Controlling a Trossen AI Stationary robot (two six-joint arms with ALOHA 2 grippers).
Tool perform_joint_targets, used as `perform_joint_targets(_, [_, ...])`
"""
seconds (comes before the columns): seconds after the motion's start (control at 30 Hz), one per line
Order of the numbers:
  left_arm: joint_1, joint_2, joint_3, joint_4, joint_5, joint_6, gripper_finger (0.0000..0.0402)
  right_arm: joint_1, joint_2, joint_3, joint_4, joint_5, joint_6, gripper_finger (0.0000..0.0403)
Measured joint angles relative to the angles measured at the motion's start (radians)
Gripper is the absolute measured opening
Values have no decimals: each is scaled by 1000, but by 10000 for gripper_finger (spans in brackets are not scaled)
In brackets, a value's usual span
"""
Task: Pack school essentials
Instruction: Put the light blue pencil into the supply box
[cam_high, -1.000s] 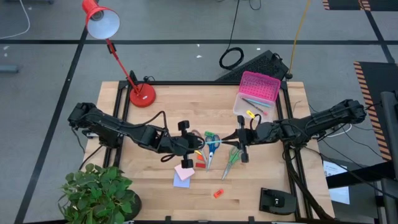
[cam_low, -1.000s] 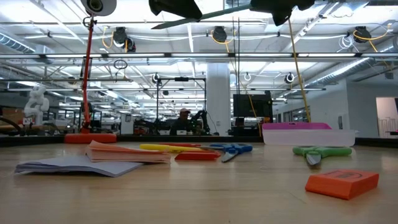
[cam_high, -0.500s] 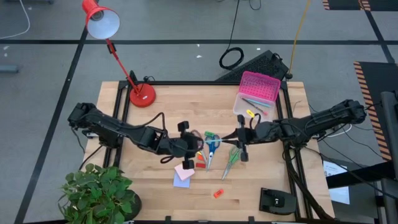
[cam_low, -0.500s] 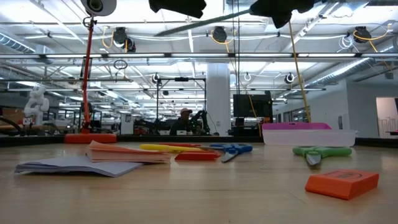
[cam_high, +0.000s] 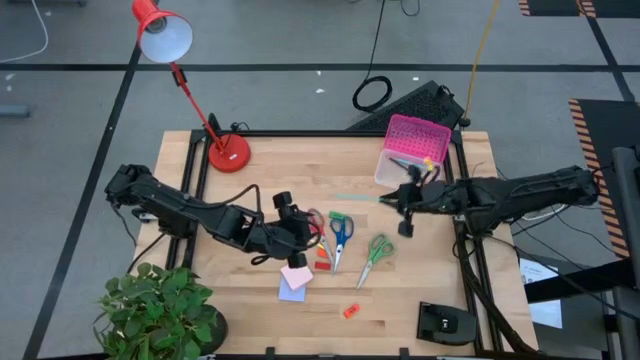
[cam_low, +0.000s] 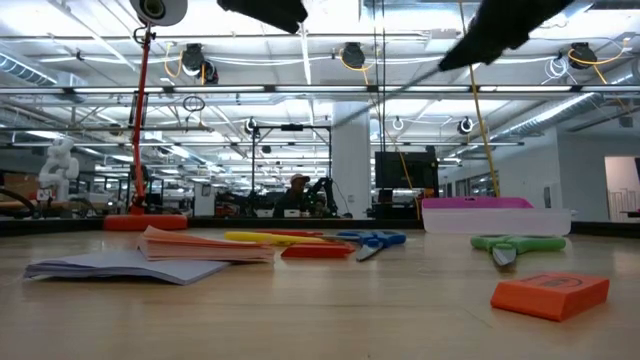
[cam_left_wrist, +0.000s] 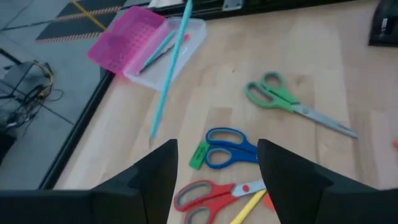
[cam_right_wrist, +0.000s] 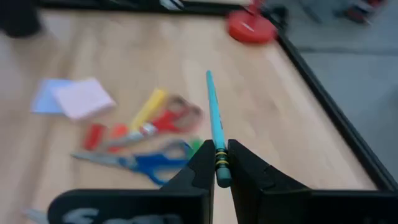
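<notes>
Right of frame centre, the right gripper (cam_high: 403, 199), fingers clamped on a thin turquoise pencil (cam_high: 352, 197), has lifted it boxward; left gripper (cam_high: 300, 228) fingers apart.

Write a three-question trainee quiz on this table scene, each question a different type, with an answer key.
1. True or false: the right hand is shut on the teal pencil.
2. Multiple choice: which scissors lie nearest the clear box with the pink lid? A) red scissors B) blue scissors C) green scissors
3. Fill in: the orange eraser lies apart from the rest, toward the table's ____ edge in the high view.

Key
1. True; the pencil is lifted clear of the table.
2. C
3. Bottom. The left hand is open above the scissors.
</notes>
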Motion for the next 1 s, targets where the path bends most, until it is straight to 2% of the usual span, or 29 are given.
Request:
perform_joint_targets(0.27, [17,-1,0,-16,0,-45,199,-76,-150,0,-249,133,101,20])
perform_joint_targets(0.5, [16,-1,0,-15,8,-41,197,-197,-187,0,-455,132,177,20])
perform_joint_targets(0.63, [17,-1,0,-13,9,-17,197,-269,-189,0,-509,131,184,20])
perform_joint_targets(0.77, [31,-1,0,-12,15,-1,198,-349,-188,0,-517,114,170,20])
perform_joint_targets(1.0, [62,-1,0,10,39,22,198,-500,-151,0,-507,-21,97,20])
